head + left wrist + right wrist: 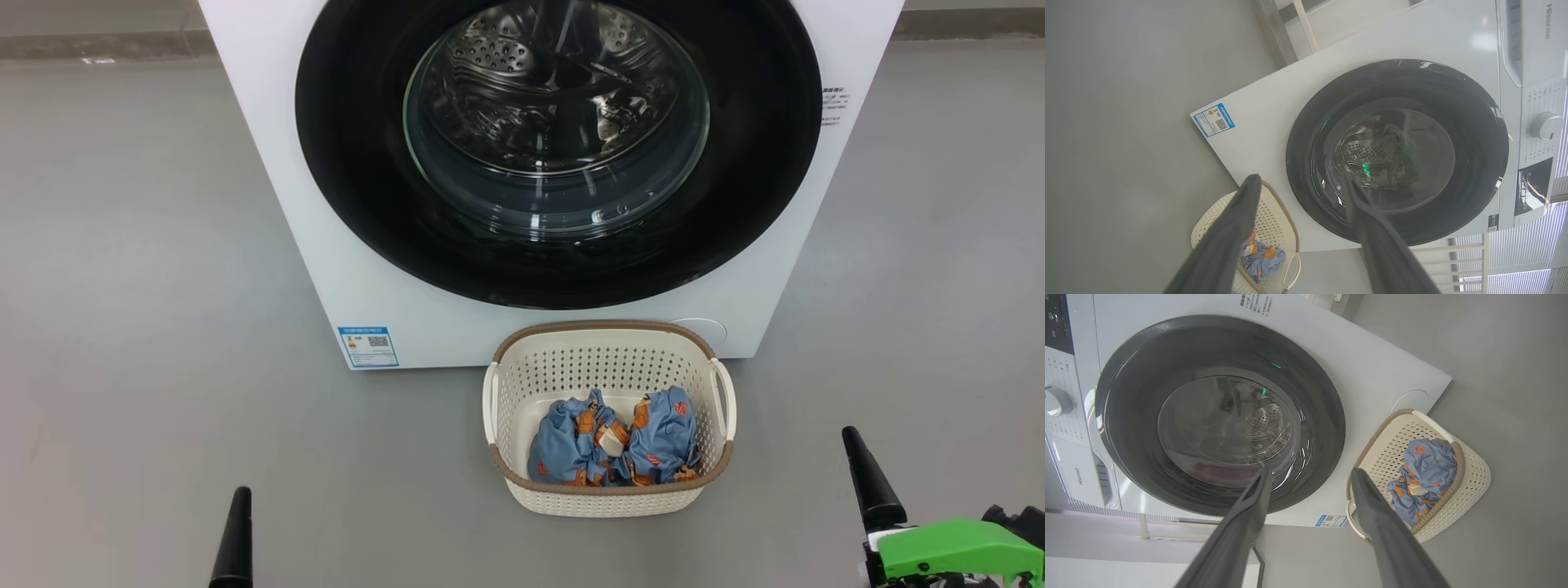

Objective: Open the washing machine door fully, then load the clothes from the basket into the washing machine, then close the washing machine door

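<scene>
The washing machine (pixel 269 122) stands ahead, its door (pixel 359 163) shut, and the steel drum shows through the glass window (pixel 555 122). On the floor against its front sits the basket (pixel 604 328), with the clothes (pixel 612 445) bundled inside. My left gripper (pixel 1301 181) is open and empty, low and left of the basket; one of its fingers (pixel 237 531) shows in the head view. Right of the basket, my right gripper (pixel 1310 470) is open with nothing between its fingers (pixel 869 474). Both are well short of the door (pixel 1126 396) and basket (pixel 1470 490).
Grey floor (pixel 122 327) spreads to both sides of the machine. A blue label (pixel 367 346) marks the machine's lower left corner. The control panel has a round knob (pixel 1545 125). A white frame (pixel 1470 261) stands beside the machine.
</scene>
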Tool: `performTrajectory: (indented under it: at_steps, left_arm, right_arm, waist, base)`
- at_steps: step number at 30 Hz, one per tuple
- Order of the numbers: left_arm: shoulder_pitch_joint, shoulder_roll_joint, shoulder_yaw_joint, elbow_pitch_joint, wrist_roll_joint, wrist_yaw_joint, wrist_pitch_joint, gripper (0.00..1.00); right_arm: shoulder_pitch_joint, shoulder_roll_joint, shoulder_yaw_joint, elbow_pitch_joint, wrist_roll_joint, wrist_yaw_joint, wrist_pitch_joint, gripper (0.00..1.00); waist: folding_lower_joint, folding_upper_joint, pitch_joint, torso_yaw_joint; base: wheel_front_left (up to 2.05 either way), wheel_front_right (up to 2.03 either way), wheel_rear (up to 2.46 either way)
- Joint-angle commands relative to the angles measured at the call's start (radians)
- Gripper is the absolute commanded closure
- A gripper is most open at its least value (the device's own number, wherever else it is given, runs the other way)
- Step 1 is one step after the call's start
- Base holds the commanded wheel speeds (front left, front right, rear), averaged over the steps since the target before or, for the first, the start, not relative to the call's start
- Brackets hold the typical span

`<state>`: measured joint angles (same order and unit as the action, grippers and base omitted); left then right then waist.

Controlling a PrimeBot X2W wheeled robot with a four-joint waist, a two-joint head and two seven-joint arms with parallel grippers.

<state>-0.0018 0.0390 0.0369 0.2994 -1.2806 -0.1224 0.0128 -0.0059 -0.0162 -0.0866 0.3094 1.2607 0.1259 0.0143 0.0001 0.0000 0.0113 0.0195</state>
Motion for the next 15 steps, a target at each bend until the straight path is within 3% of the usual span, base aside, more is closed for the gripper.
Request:
performTrajectory:
  at_steps: [1, 15]
  left_arm:
    - [-0.021, 0.014, 0.007, -0.032, 0.036, -0.003, -0.011, 0.0]
    - [-0.011, 0.01, 0.004, -0.053, 0.238, -0.004, -0.052, 0.0]
  right_arm:
    - [-0.022, -0.017, 0.014, -0.032, -0.038, 0.002, -0.014, 0.0]
    - [-0.016, -0.018, 0.033, -0.039, -0.244, 0.003, -0.055, 0.0]
  waist:
    - [-0.0001, 0.0, 0.0, 0.001]
    - [-0.0001, 0.0, -0.001, 0.011]
  base:
    - [0.0, 0.0, 0.0]
    - [0.0, 0.0, 0.0]
